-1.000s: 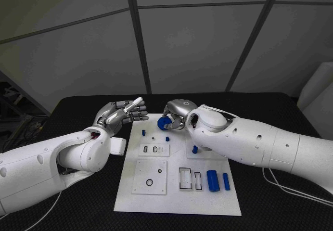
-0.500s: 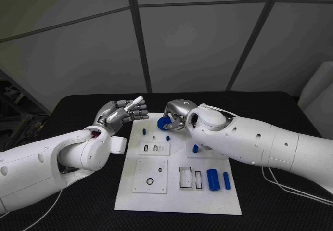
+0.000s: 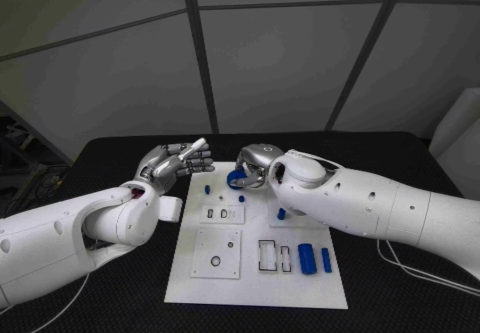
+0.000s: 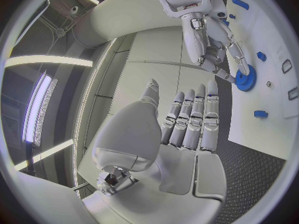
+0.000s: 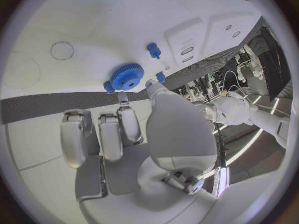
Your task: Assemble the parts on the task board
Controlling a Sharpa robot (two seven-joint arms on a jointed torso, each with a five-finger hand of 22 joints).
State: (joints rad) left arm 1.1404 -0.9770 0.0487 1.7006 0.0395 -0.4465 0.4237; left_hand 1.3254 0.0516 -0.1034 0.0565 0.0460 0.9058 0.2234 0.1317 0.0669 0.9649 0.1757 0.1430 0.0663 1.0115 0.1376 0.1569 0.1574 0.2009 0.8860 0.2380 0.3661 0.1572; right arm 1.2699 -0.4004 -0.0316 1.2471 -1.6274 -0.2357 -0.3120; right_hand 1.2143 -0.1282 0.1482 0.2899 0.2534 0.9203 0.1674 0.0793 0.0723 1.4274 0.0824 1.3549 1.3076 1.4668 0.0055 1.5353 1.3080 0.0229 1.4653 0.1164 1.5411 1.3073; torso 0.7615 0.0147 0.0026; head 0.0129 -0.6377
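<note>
A blue gear [image 5: 127,77] is being pinched at its rim by the fingertips of the right robot hand [image 3: 256,165], just above the far end of the task board [image 3: 255,288], at about 12 o'clock from the board's middle. The left robot hand [image 3: 178,164] is being held raised at about 10 o'clock from the board, beyond its left edge, with its fingers straight and close together and nothing in it. Small blue pegs [image 3: 208,189] are being carried upright on the board's far half, and two blue cylinders [image 3: 307,259] are lying side by side at about 4 o'clock. The board is being borne by a black table [image 3: 400,298]; grey wall panels [image 3: 270,62] are standing behind it. Part of the gear is being hidden by the right fingers in the head view.
</note>
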